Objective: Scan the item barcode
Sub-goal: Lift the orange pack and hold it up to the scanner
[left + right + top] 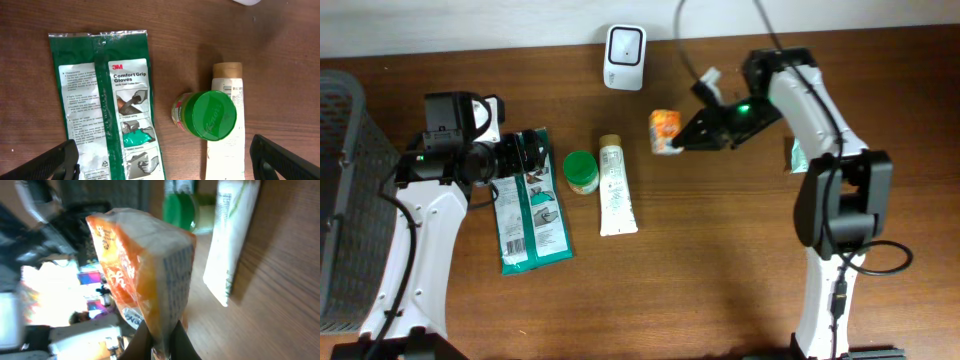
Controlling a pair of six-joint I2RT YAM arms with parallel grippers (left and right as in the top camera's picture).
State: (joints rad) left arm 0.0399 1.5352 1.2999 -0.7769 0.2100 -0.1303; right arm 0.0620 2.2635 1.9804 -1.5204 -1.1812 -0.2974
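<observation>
orange snack packet (665, 131) is clamped at its lower end in the right gripper (684, 137), jaws shut on it, near the far edge of the surface. the white scanner (624, 57) stands just beyond, at that edge and a little left, with bare wood between, so the right arm is much nearer. the tube (616, 186) and green-lidded jar (582, 171) lie clear. the left gripper (523, 155) hangs wide open over the gloves pack (532, 215).
</observation>
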